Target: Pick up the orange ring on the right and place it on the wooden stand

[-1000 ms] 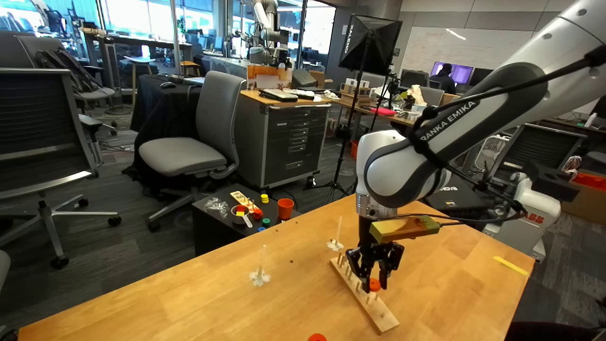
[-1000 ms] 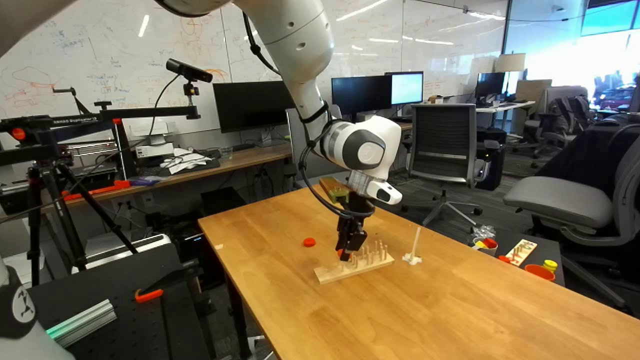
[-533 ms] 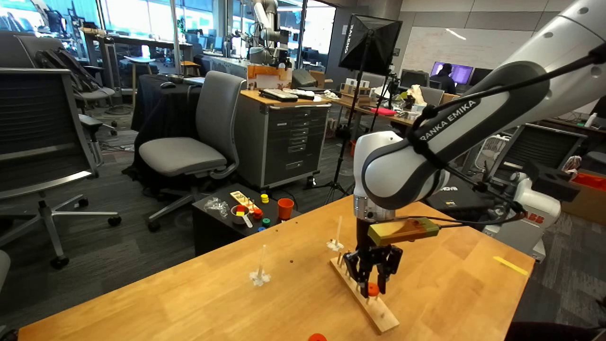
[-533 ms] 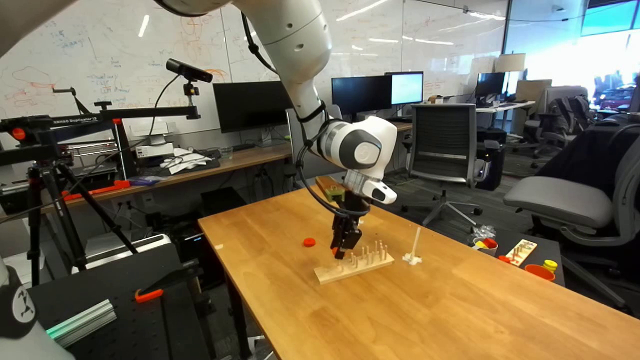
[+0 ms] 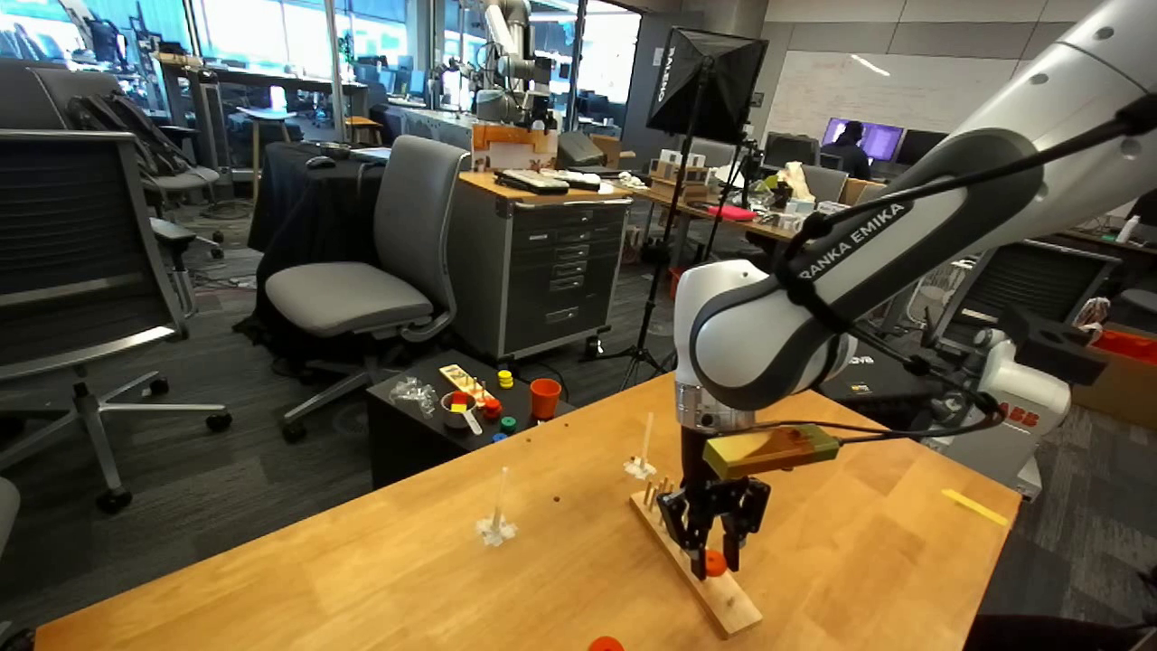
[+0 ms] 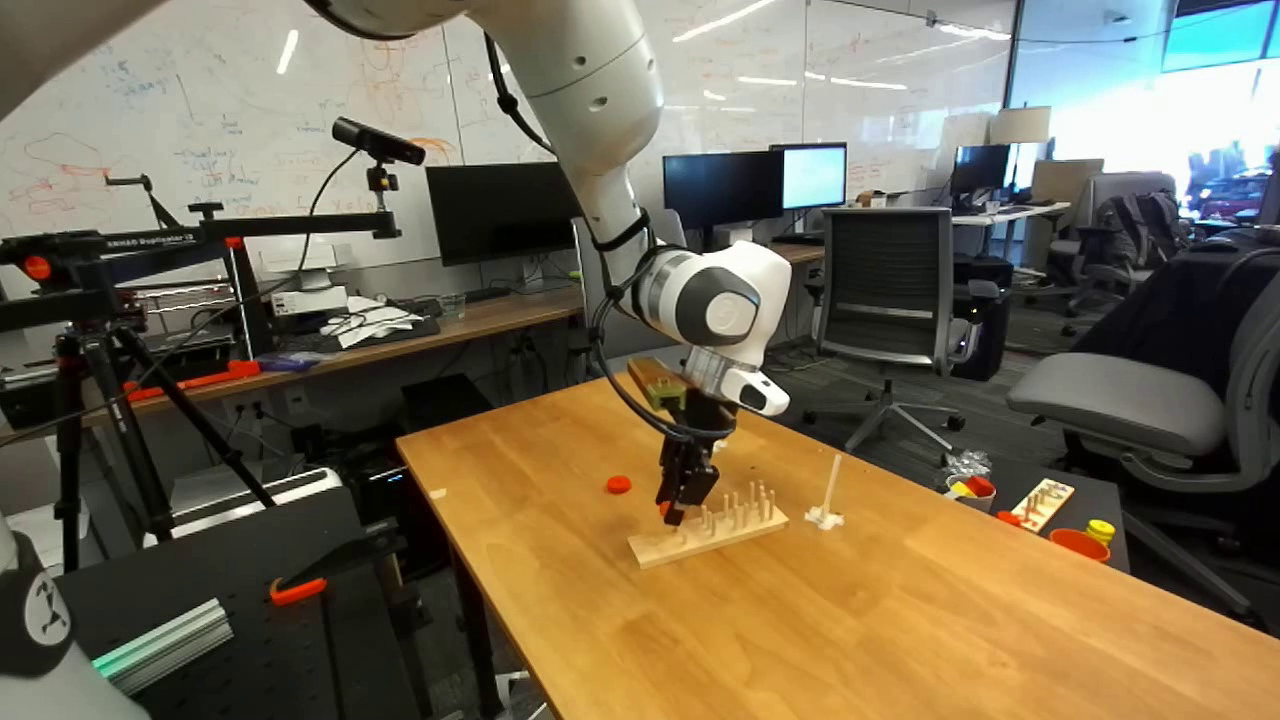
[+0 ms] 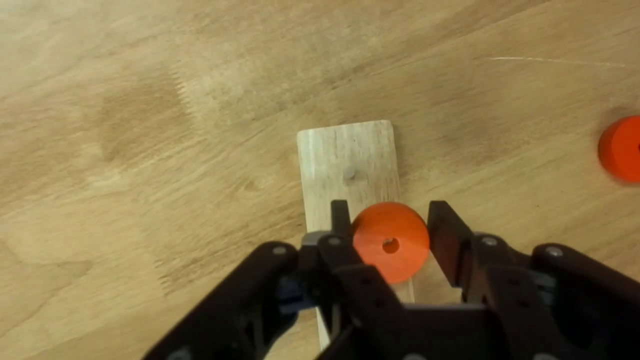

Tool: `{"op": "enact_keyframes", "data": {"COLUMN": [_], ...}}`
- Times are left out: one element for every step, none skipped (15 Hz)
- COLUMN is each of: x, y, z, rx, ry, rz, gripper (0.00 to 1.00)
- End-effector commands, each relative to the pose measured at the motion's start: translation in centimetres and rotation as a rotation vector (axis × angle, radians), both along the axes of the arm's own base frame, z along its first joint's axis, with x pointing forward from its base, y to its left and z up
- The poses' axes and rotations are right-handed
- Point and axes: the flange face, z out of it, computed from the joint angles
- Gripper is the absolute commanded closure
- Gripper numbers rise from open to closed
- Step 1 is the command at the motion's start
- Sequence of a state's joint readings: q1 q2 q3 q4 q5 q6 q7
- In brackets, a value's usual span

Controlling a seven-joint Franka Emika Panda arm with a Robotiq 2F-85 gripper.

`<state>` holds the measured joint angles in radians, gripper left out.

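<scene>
Two black fingers (image 7: 445, 235) of the Robotiq claw (image 5: 715, 562) are standing partly apart, only as wide as the orange ring (image 7: 392, 225), which they are holding by its round edge. The claw is pointing downward, and under it the wooden stand (image 5: 737, 610) is lying on the table (image 6: 900, 600). In the wrist view, one short peg (image 7: 349, 173) is showing just beyond the claw, and the ring is appearing over the stand's right border (whether it is touching another peg, I am not able to tell). A second orange-red ring (image 7: 625, 149) is resting on the table, in this same view to the right of the claw, apart from it. Farther from the claw, two thin upright rods (image 5: 500, 499) are standing, with whitish lumps (image 5: 488, 533) at their feet.
</scene>
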<state>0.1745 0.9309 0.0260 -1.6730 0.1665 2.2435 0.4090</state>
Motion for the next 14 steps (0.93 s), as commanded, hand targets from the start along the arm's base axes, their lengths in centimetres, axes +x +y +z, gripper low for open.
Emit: {"op": "enact_keyframes", "data": {"x": [0.36, 0.30, 0.24, 0.19, 0.19, 0.19, 0.25, 0.28, 0.35, 0.40, 0.47, 0.55, 0.63, 0.69], "y": [0.20, 0.21, 0.21, 0.21, 0.21, 0.22, 0.25, 0.26, 0.27, 0.27, 0.29, 0.31, 0.33, 0.35], "z": [-0.47, -0.67, -0.85, -0.98, -1.06, -1.11, -1.08, -1.08, -1.03, -0.94, -0.85, -0.77, -0.67, -0.61], "rx": [0.019, 0.017, 0.017, 0.016, 0.014, 0.013, 0.012, 0.012, 0.011, 0.011, 0.011, 0.011, 0.011, 0.012], "ry": [0.021, 0.023, 0.026, 0.028, 0.029, 0.029, 0.027, 0.027, 0.025, 0.023, 0.021, 0.018, 0.016, 0.015], "rz": [0.001, 0.002, 0.002, 0.002, 0.002, 0.002, 0.003, 0.003, 0.003, 0.003, 0.004, 0.004, 0.005, 0.005], "gripper": [0.80, 0.80, 0.80, 0.80, 0.80, 0.80, 0.80, 0.80, 0.80, 0.80, 0.80, 0.80, 0.80, 0.80]}}
